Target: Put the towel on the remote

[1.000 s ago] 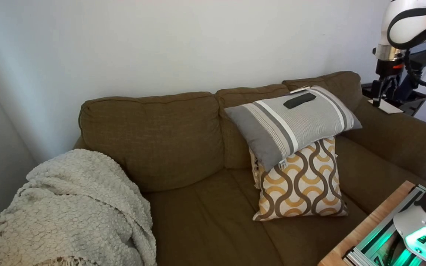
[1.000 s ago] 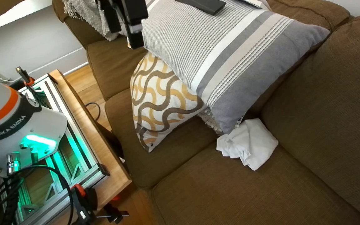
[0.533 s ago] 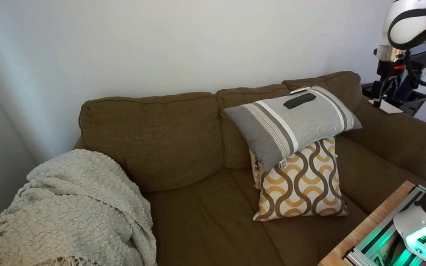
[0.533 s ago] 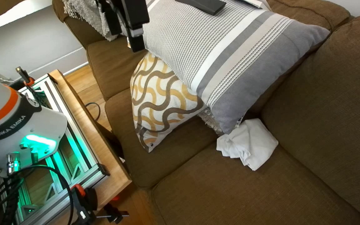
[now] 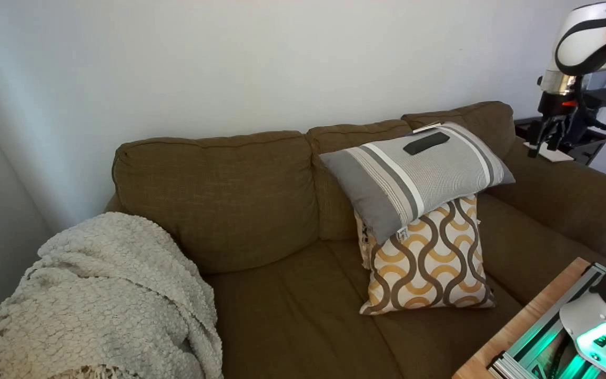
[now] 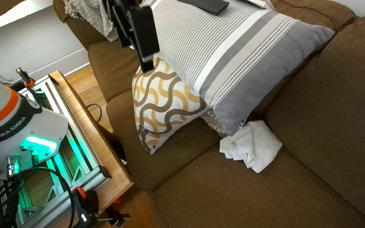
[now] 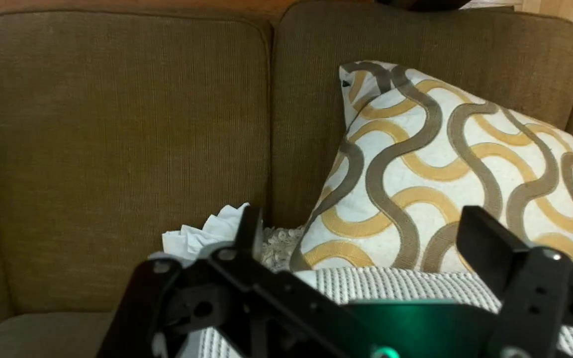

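Lower than a second ago, my gripper [image 7: 362, 223] hangs empty, fingers [image 7: 488, 243] spread — likely to straddle the towel [image 6: 255, 147] beside the striped pillow [image 5: 437, 171] bearing the remote [image 5: 426, 143].

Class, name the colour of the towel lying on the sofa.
Plain white; the towel shows best in an exterior view.
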Controlling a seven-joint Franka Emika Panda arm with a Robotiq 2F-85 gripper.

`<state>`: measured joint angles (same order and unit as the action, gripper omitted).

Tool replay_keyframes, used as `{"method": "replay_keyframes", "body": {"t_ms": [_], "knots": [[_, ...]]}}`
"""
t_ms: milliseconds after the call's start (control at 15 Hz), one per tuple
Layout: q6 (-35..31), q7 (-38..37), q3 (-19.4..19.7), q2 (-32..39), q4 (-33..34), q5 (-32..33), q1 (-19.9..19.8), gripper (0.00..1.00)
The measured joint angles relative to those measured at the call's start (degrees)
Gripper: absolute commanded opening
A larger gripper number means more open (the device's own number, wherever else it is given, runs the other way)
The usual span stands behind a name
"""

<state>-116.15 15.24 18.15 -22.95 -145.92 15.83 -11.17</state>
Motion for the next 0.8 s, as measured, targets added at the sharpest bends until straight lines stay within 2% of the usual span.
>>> {"method": "replay_keyframes", "body": {"t_ms": [333,533,800], "knots": [[-10.77,6.11,7.46,7.65,-3.04,1.54,-7.26,1.0],[-17.25,6.55,9.58,14.58,-3.26,2.33,-10.73,1.0],[-29.18,5.77,10.74,26.24,-2.83,2.49,-14.04,1.0]]}}
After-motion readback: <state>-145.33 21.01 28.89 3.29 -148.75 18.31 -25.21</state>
